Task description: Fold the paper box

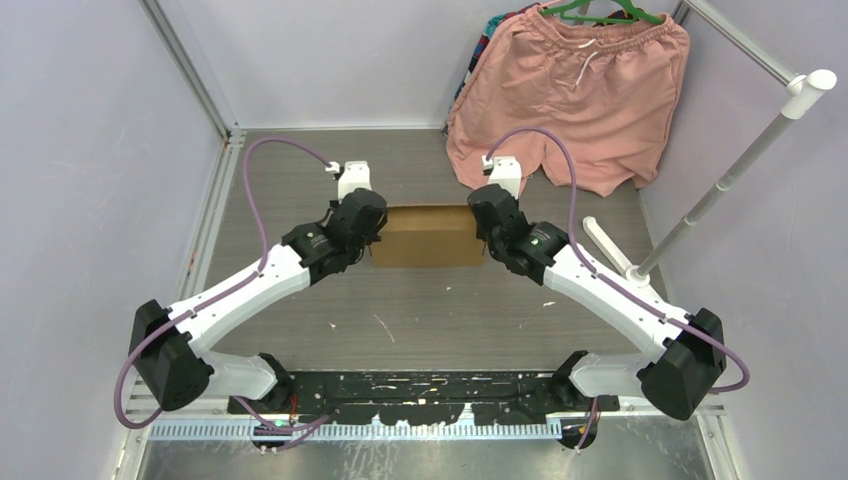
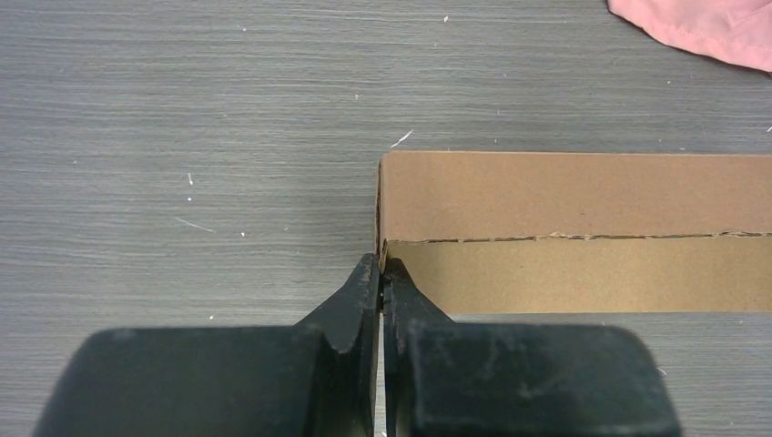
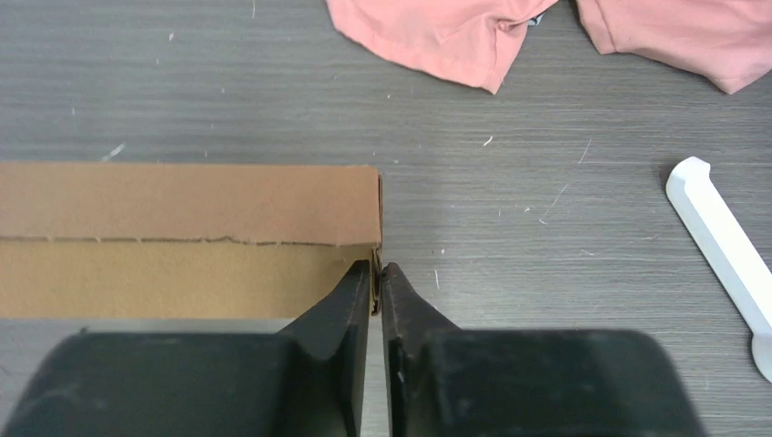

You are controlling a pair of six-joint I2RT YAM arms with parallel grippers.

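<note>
Left wrist view: pinched almost fully closed with the left gripper point(image 2: 380, 273) on the left end wall of the paper box point(image 2: 573, 196). Same with the right gripper point(image 3: 376, 273) on the right end wall. Stands mid-table point(image 1: 420, 310), near the pink shorts point(image 1: 570, 95) behind.

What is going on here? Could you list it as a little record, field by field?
Object: paper box, brown cardboard, centre of the table
Left gripper: shut on the box's left end
Right gripper: shut on the box's right end
Box state: open at the top, ragged edge along it
Behind: pink shorts hanging, hem resting on the table
Far right: white stand
</note>
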